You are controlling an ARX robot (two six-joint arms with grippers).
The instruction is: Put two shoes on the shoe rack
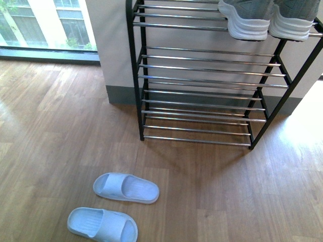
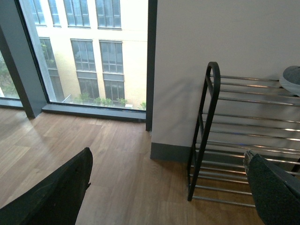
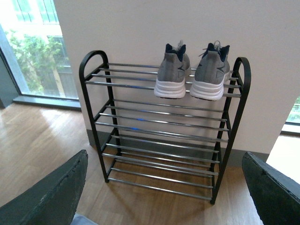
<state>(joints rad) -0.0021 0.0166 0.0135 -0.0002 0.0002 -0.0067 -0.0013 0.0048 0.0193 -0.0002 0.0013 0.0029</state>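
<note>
Two grey knit sneakers (image 3: 173, 72) (image 3: 209, 74) with white soles stand side by side, heels outward, on the top tier of the black shoe rack (image 3: 96, 117), toward its right end. In the front view their heels (image 1: 246, 22) (image 1: 290, 22) show at the top right of the shoe rack (image 1: 135, 75). Two pale blue slides (image 1: 125, 187) (image 1: 102, 225) lie on the wooden floor in front of the rack, to the left. My left gripper (image 2: 171, 187) is open and empty, off the rack's left end. My right gripper (image 3: 164, 187) is open and empty, facing the rack's lower tiers.
The rack stands against a white wall (image 1: 116, 45) with a grey skirting. A floor-to-ceiling window (image 1: 45, 25) is at the left. Wooden floor (image 1: 50, 131) stretches in front of the rack. The rack's lower tiers (image 3: 159, 140) hold nothing.
</note>
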